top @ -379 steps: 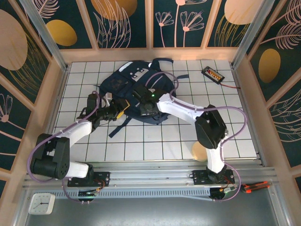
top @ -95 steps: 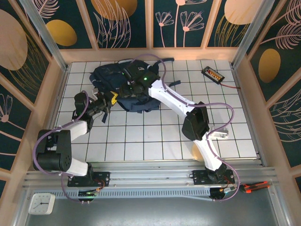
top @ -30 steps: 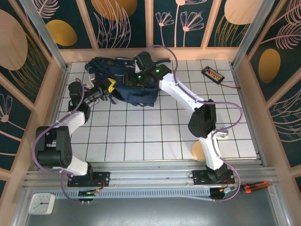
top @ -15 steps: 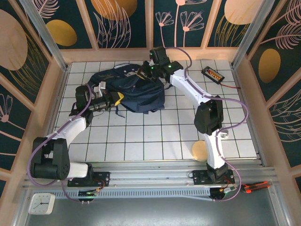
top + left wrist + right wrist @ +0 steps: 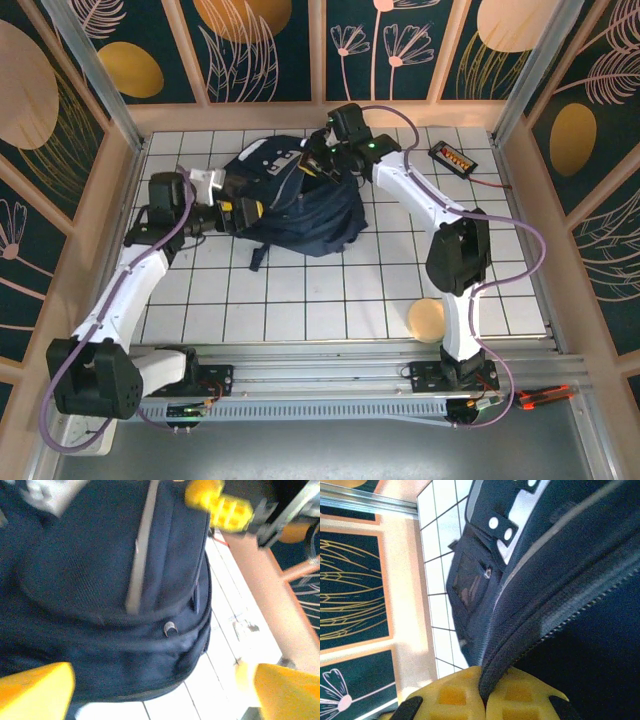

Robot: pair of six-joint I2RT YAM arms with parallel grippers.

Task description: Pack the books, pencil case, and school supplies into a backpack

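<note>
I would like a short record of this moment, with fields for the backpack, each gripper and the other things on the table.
backpack: navy backpack, lying on the far half of the tiled table
right gripper: right gripper shut, pinching a fabric edge beside the zip
left gripper: left gripper open, fingers wide apart, at the backpack's left side
other things: tan disc at near right; black device at far right

The white gridded table (image 5: 330, 290) carries the backpack (image 5: 310, 205), a tan disc (image 5: 427, 318) — and a black orange-buttoned device (image 5: 452, 156).
</note>
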